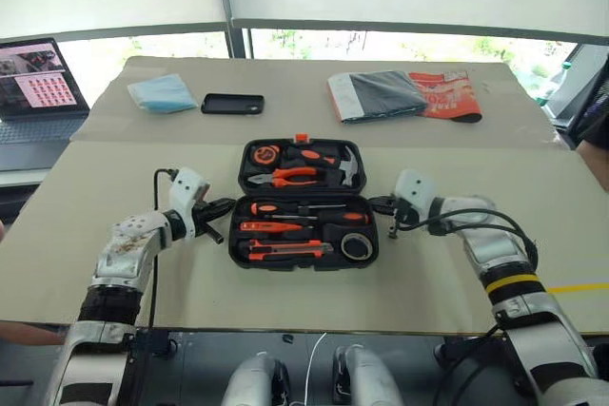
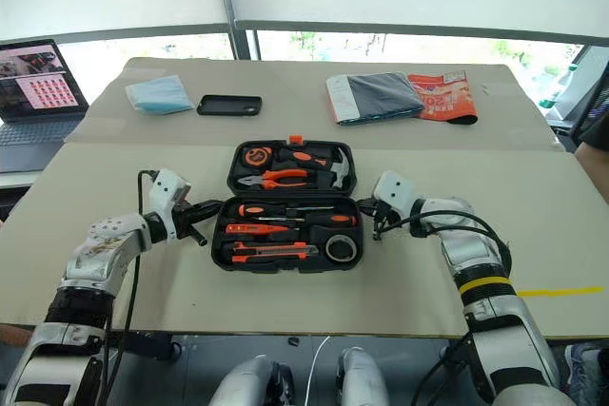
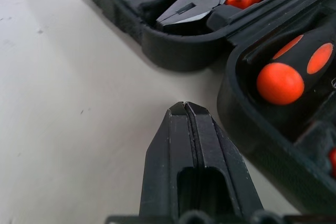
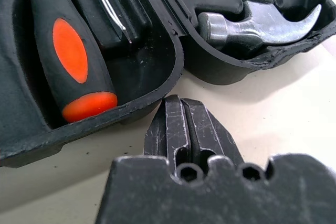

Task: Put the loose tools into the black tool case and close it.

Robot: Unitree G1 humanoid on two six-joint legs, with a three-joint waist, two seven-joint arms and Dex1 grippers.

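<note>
Table: I see a beige-covered table (image 1: 114,235) below bright windows (image 1: 381,45), a laptop (image 1: 38,83) at my ten o'clock.
Far edge: a phone (image 1: 232,103), a blue cloth (image 1: 162,92), and a grey folded cloth (image 1: 381,94) on an orange booklet (image 1: 447,94) at one o'clock.
Case: the tool case (image 1: 303,204) lies open at twelve o'clock, centre table; screwdrivers (image 1: 295,208), utility knife (image 1: 285,250) and tape roll (image 1: 357,246) sit in its near half, I think seated in their slots.
Left gripper (image 1: 221,208): pinched together, empty, beside the case's nine o'clock edge.
Right gripper (image 1: 381,204): pinched together, empty, at its three o'clock edge.
Left wrist extra: pliers (image 3: 210,1) jaws close up.
Right wrist extra: hammer (image 4: 262,24) head, screwdriver handle.
</note>
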